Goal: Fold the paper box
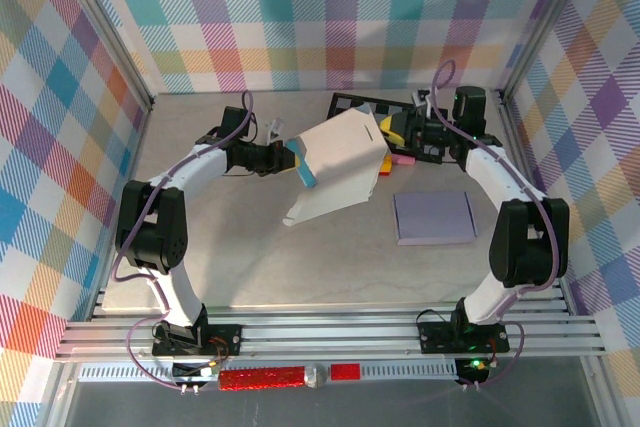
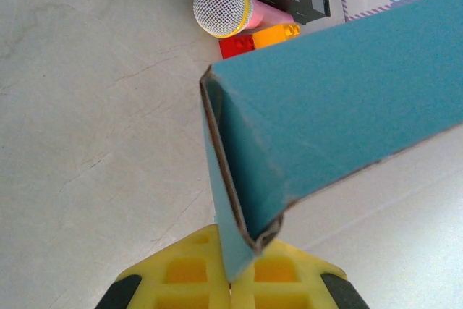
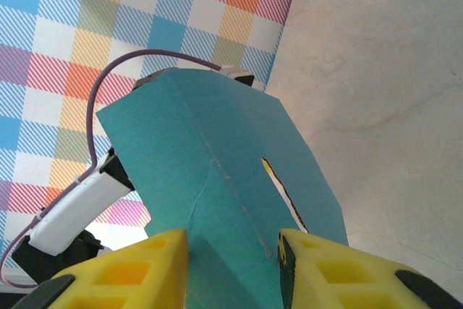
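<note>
While you held the box [image 1: 340,169] clear of the table [image 1: 240,247], mid-workspace, the left gripper [image 2: 233,280] was pinched tight on one corner edge. The right gripper [image 3: 233,255] straddled a creased panel, jaws partly apart; whether it pressed could not be told. Risk: if your right side slipped, the box would hang from one thin pinch and swing — or tear there.

Both arms reach inward above the table, left hand [image 1: 291,155] pinched closed, right hand [image 3: 233,251] fingers parted.
</note>
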You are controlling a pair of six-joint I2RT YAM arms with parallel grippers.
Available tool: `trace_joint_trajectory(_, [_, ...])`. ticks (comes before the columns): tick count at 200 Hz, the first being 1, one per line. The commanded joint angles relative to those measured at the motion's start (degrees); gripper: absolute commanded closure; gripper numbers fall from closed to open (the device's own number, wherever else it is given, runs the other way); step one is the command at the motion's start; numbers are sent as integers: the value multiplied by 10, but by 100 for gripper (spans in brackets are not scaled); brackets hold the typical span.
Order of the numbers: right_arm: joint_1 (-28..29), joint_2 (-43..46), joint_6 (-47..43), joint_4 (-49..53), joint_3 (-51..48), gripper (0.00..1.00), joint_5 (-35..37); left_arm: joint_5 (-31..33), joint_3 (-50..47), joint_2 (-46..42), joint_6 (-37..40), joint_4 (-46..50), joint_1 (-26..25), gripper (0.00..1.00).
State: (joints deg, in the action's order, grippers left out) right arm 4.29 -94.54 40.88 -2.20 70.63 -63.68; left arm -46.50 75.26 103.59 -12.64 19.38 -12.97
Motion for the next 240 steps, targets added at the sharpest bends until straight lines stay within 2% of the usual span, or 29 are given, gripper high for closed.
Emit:
trace_joint_trajectory(1, [11,-6,-46,30,23,61,0,-21,17,-1,-2,7,3,100])
trace_joint_trajectory(56, [23,-8,-124,130,57,57,47,-24,13,-9,1,7,2,100])
trace_joint_trajectory(145, [51,-21,-255,268,122,58,137,-27,12,-24,22,28,2,100])
trace_joint_trajectory(240, [111,-17,-341,348,161,62,314,-20,20,-29,39,54,1,100])
